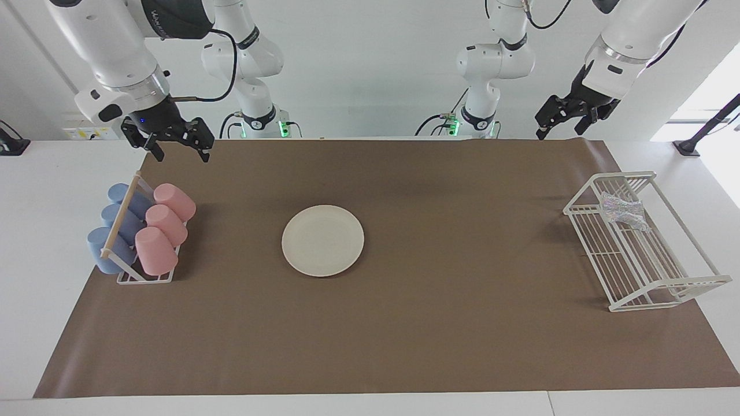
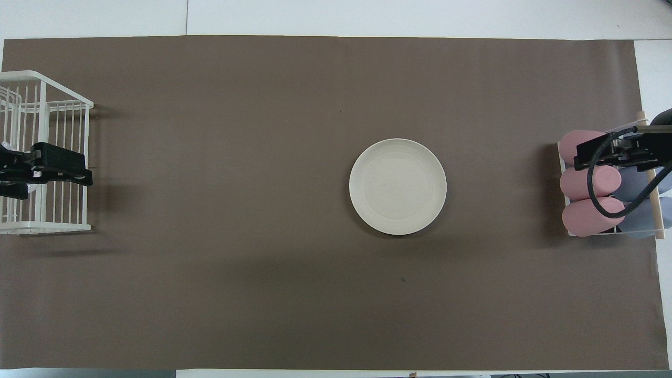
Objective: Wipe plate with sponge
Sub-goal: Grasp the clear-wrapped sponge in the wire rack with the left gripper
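Note:
The cream-white plate (image 1: 322, 240) (image 2: 398, 186) lies flat on the brown mat, about midway between the two arms' ends. The silvery sponge (image 1: 623, 209) rests inside the white wire rack (image 1: 642, 254) (image 2: 47, 105) at the left arm's end of the table. My left gripper (image 1: 559, 130) (image 2: 50, 169) hangs open in the air over that rack, well above the sponge and holding nothing. My right gripper (image 1: 180, 153) (image 2: 618, 155) hangs open and empty over the cup holder. In the overhead view the left gripper hides the sponge.
A wire cup holder (image 1: 144, 277) at the right arm's end carries pink cups (image 1: 166, 224) (image 2: 588, 184) and blue cups (image 1: 118, 222) lying on their sides. Brown mat (image 1: 439, 335) covers most of the white table.

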### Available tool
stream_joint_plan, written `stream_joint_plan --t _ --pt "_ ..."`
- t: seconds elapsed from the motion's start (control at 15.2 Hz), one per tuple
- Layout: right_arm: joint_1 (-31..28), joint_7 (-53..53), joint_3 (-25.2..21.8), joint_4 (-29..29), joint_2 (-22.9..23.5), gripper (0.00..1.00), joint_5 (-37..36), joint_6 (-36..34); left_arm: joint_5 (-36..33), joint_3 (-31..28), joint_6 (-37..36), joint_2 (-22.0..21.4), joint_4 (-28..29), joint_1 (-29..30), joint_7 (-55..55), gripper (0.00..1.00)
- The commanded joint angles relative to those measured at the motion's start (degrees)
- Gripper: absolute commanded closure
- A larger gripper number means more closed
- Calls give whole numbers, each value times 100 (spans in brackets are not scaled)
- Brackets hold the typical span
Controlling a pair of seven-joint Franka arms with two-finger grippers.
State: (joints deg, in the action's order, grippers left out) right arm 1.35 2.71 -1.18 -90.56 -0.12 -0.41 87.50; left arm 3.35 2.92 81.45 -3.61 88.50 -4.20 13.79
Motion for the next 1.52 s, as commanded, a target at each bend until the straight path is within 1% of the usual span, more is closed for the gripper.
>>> stream_joint_plan --t 0.0,0.26,0.46,0.59,0.66,0.86,0.92,1.05,1.32,1.45 --pt "-21 -104 30 -128 -128 0 6 -67 -89 -37 143 -140 168 -45 -78 0" --pt "-21 -104 22 -120 -128 0 6 -58 -80 -28 143 -140 168 -10 -17 0" --pt "-21 -95 22 -129 -128 0 6 -58 7 -90 256 -148 194 42 255 0" --pt "-21 -95 30 -129 -128 0 6 -67 -18 -55 310 -209 334 60 483 0" --pt "-21 -86 30 -129 -128 0 6 -67 -106 -46 319 -288 517 51 493 0" --pt "-21 -25 22 -137 -137 0 6 -67 -807 -2 284 -254 729 -54 484 0" --pt "-21 -16 22 -137 -137 0 6 -67 -1167 -2 301 -245 904 -220 484 0" --pt "-21 -16 30 -137 -137 0 6 -67 -1678 -2 424 -245 1195 -292 484 0" --pt "-12 19 30 -137 -137 0 6 -32 -2785 -2 582 202 1389 -458 493 0" --pt "-12 159 22 -146 -137 0 6 -5 -3478 -2 661 561 1503 -659 519 0"
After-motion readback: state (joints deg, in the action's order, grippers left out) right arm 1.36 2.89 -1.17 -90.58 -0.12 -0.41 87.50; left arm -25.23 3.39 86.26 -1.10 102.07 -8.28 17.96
